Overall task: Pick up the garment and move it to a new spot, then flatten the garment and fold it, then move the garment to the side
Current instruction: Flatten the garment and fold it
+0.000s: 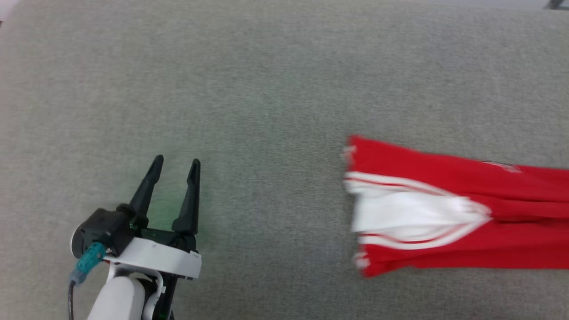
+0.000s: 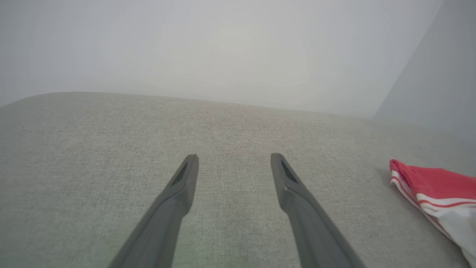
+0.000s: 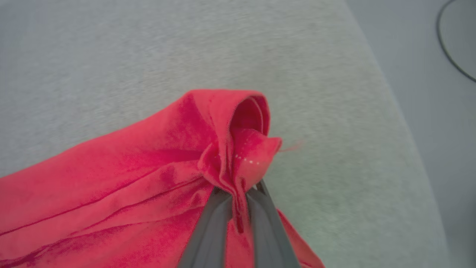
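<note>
While the right gripper (image 3: 240, 190) has its jaws pinched almost shut on a bunched red fold of the garment (image 3: 111, 178), the folding step looks to be the one in hand. In the right wrist view the cloth gathers to a knot at the 2 fingertips and runs off toward the lower left over the grey cloth-covered table (image 3: 316, 74).

In the head view the garment lies stretched along the table's right side. A white sleeve with red-white trim sits at the end nearest the middle, and the rest runs past the picture's right edge. It is blurred there, so I cannot tell whether any of it is off the surface.

The left gripper (image 1: 177, 161) hangs at the lower left, well apart from the garment, jaws wide open and holding nothing.

The next move probably calls for carrying the pinched fold over to the left, onto the sleeve end, and letting go there. The hold is on a thin fold, so it may slip.
</note>
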{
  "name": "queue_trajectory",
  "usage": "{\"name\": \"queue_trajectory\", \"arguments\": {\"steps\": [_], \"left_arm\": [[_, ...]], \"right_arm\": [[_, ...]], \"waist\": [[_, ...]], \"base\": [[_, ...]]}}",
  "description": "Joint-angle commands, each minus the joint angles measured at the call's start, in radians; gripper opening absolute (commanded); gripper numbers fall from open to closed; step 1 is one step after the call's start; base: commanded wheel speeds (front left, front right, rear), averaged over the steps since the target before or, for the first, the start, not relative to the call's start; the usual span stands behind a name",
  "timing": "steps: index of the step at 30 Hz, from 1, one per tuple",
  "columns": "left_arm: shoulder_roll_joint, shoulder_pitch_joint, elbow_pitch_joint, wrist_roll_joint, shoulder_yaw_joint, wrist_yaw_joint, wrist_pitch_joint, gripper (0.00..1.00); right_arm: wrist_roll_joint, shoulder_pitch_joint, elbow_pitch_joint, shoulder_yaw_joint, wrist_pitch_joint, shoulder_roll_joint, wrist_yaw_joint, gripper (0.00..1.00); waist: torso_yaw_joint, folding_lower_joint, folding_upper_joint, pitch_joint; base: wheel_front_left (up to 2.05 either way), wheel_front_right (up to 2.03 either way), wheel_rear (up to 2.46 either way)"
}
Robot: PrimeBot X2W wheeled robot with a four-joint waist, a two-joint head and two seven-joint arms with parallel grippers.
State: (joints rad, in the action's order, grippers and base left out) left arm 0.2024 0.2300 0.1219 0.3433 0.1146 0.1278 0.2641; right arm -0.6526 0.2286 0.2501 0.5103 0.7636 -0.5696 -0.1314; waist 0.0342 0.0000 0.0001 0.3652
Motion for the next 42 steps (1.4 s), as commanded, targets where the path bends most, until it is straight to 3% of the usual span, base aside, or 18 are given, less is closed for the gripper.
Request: {"name": "queue_trajectory", "arguments": {"steps": [1,5,9,18,23,31,38,39,41,42], "left_arm": [[0.008,0.009,-0.001,-0.003,0.001,0.004,-0.001,1.00],[0.018,0.002,0.006,0.002,0.004,0.004,-0.001,1.00],[0.020,-0.011,0.014,0.005,0.001,0.004,-0.001,1.00],[0.021,-0.034,0.042,0.020,0.017,0.004,-0.001,1.00],[0.014,-0.042,0.041,0.028,0.026,0.004,-0.001,1.00],[0.004,-0.043,0.040,0.038,0.032,0.004,-0.001,1.00],[-0.012,-0.027,0.045,0.042,0.039,0.004,-0.001,1.00],[-0.013,-0.027,0.048,0.042,0.038,0.004,-0.001,1.00],[-0.014,-0.032,0.051,0.043,0.033,0.004,-0.001,1.00],[-0.014,-0.037,0.054,0.043,0.030,0.004,-0.001,1.00]], "right_arm": [[0.023,-0.014,0.013,0.033,-0.011,-0.005,0.002,0.00],[0.007,0.002,0.017,0.049,-0.021,0.002,0.001,0.00],[-0.025,-0.018,-0.073,-0.028,0.005,0.033,0.001,0.00],[-0.159,-0.029,-0.470,-0.356,0.138,0.128,0.001,0.00],[-0.149,0.030,-0.572,-0.561,0.171,0.194,0.001,0.00],[-0.090,0.137,-0.442,-0.758,0.112,0.239,0.001,0.00],[-0.060,0.172,-0.253,-0.834,0.012,0.199,0.001,0.00],[-0.069,0.172,-0.234,-0.841,-0.002,0.199,0.001,0.03],[-0.082,0.183,-0.211,-0.856,-0.033,0.197,0.001,0.49],[-0.093,0.186,-0.202,-0.861,-0.047,0.199,0.001,0.88]], "waist": [[-0.017,0.0000,-0.0001,0.009],[-0.025,0.0000,-0.0001,0.005],[-0.032,0.0000,-0.0001,-0.013],[-0.012,0.0000,-0.0001,-0.059],[0.013,0.0000,-0.0001,-0.070],[0.059,0.0000,-0.0001,-0.066],[0.084,0.0000,-0.0001,-0.054],[0.084,0.0000,-0.0001,-0.054],[0.079,0.0000,-0.0001,-0.060],[0.074,0.0000,-0.0001,-0.065]], "base": [[0.00,0.00,0.00],[0.00,0.00,0.00],[0.00,0.00,0.00],[0.00,0.00,0.00],[0.00,0.00,0.00],[0.00,0.00,0.00],[0.00,0.00,0.00],[0.00,0.00,0.00],[0.00,0.00,0.00],[0.00,0.00,0.00]]}}
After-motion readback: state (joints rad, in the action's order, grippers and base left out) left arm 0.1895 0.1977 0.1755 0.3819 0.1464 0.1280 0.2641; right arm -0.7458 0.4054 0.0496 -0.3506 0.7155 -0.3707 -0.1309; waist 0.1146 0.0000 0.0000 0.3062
